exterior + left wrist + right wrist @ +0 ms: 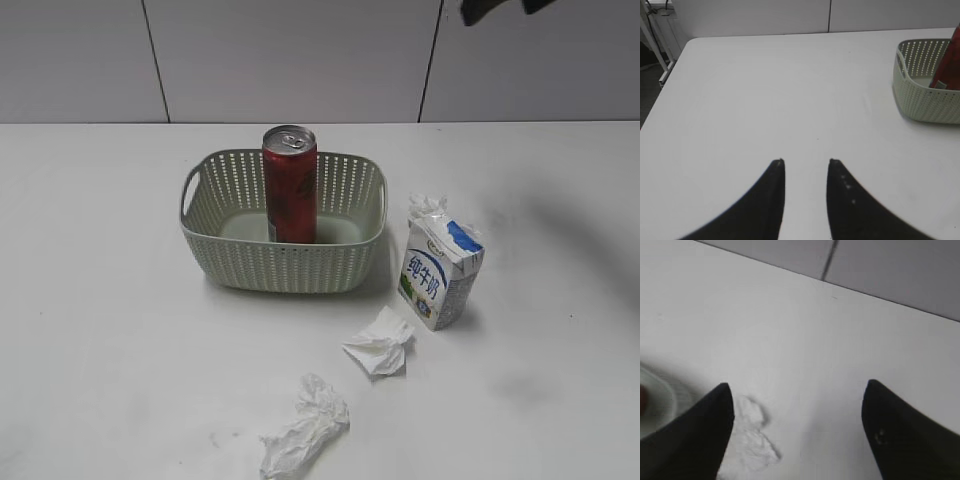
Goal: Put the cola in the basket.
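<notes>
The cola (pixel 290 185), a tall red can with a silver top, stands upright inside the pale grey-green basket (pixel 290 265) at the middle of the table. Both also show at the right edge of the left wrist view, the basket (pixel 925 100) with the cola (pixel 950 60) in it. My left gripper (pixel 806 161) is open and empty over bare table, well left of the basket. My right gripper (pixel 797 385) is wide open and empty, high above the table to the right of the basket. Only a dark part of the right arm (pixel 485 10) shows at the top of the exterior view.
A white-and-blue milk carton (pixel 438 272) stands right of the basket with a crumpled tissue (pixel 428 207) behind it. Two more tissues (pixel 380 343) (pixel 305 425) lie in front. One tissue (pixel 752 440) lies below my right gripper.
</notes>
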Tool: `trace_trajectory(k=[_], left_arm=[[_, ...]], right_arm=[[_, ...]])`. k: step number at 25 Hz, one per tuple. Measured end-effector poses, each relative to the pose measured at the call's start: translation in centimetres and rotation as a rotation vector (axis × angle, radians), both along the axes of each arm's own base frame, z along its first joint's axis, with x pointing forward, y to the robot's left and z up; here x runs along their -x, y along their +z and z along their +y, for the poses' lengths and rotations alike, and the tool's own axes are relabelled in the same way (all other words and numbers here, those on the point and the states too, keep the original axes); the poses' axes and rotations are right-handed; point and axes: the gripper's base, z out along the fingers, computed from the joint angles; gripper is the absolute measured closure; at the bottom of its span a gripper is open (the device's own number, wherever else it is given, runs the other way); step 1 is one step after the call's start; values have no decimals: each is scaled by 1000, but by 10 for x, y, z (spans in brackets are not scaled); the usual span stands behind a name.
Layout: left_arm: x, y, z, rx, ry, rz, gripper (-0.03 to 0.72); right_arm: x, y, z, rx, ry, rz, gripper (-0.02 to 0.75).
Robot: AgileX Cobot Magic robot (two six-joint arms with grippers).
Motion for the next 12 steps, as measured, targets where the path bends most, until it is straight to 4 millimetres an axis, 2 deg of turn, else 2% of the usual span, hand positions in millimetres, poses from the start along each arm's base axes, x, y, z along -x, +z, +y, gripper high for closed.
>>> trace_trajectory(k=[4,7,12], left_arm=[[0,0,0,0,0,0,457],[0,0,0,0,0,0,457],[0,0,0,0,0,0,457]], right_arm=[[6,18,-29,51,-80,-30,146],[15,32,-40,54,-104,-50,147],[35,45,-48,86,-113,-26,148]])
